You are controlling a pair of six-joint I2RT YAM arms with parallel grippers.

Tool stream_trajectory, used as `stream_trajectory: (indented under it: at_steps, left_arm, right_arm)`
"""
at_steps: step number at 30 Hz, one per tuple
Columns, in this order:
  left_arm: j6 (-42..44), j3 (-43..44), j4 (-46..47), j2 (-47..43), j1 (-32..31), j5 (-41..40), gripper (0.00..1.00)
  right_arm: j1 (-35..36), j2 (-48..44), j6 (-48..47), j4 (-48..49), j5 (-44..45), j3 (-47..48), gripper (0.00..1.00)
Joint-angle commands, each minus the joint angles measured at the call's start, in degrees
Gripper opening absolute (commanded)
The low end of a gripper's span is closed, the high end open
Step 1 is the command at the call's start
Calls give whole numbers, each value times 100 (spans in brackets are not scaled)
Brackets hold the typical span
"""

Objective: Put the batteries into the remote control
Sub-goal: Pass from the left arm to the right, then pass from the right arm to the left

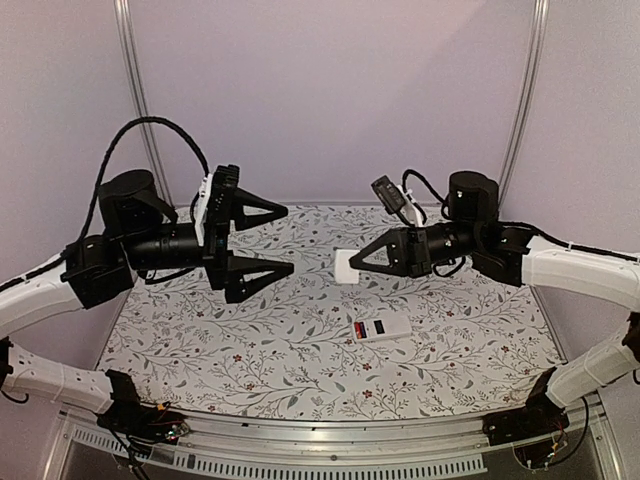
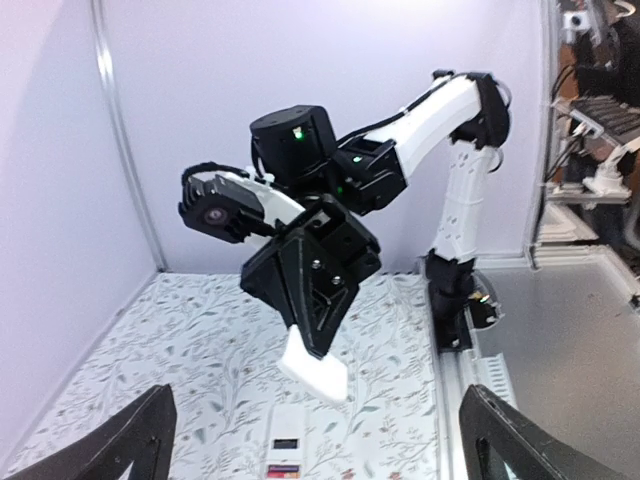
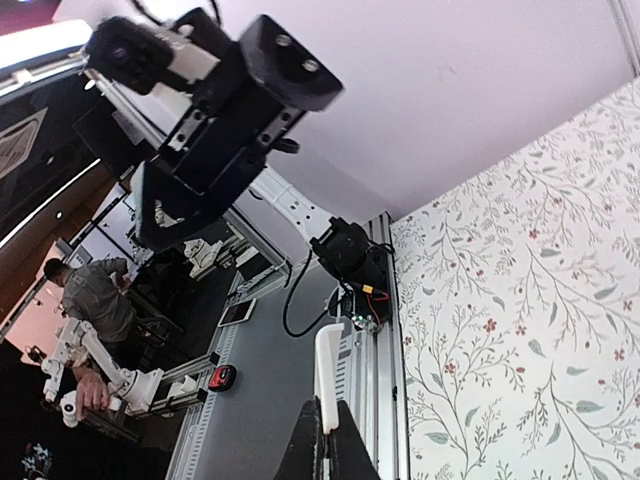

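The remote control point(image 1: 382, 329) lies flat on the patterned table, white side up. At its left end is a small dark and red patch point(image 1: 363, 328), which looks like a battery in an open slot. The left wrist view shows the remote point(image 2: 285, 448) with a dark slot above a red strip. I cannot tell how many batteries are there. My right gripper point(image 1: 352, 262) is shut on a flat white cover piece point(image 1: 345, 267) and holds it in the air above the table; it also shows in the right wrist view point(image 3: 328, 365). My left gripper point(image 1: 290, 238) is wide open and empty, raised at the left.
The flowered table mat point(image 1: 250, 330) ends at a metal rail point(image 1: 330, 440) along the near edge. Pale walls and corner posts point(image 1: 135, 90) close in the back and sides. Both arm bases stand at the near corners.
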Motion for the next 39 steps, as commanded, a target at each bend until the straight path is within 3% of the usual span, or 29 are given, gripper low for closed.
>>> stream_trajectory:
  at_steps: [1,4,9,20,25,36,37,39]
  left_arm:
    - [2194,-182,-1244,303,-564,-1931,100]
    - [2680,-132,-1279,602,-827,-2334,99]
    - [3129,76,-1388,1284,-1005,-2267,96]
    - [3202,330,-1060,2226,-1027,-2151,85]
    - [3157,353,-938,2379,-1027,-2111,68]
    - [3110,301,-748,2464,-981,-2103,46]
    - [3073,305,-740,2484,-970,-2037,44]
    - [2939,329,-742,2550,-889,-1898,38]
  right_arm:
    - [-201,401,576,-357,28,-282,0]
    - [-230,571,689,-353,-49,-350,0]
    - [-237,914,721,-304,-270,-399,0]
    - [-237,1344,730,-283,-388,-423,0]
    - [-234,1463,729,-274,-400,-407,0]
    - [-241,1576,800,-226,-369,-399,0]
    - [-254,1589,800,-229,-355,-397,2]
    - [-351,1602,833,-233,-279,-418,21]
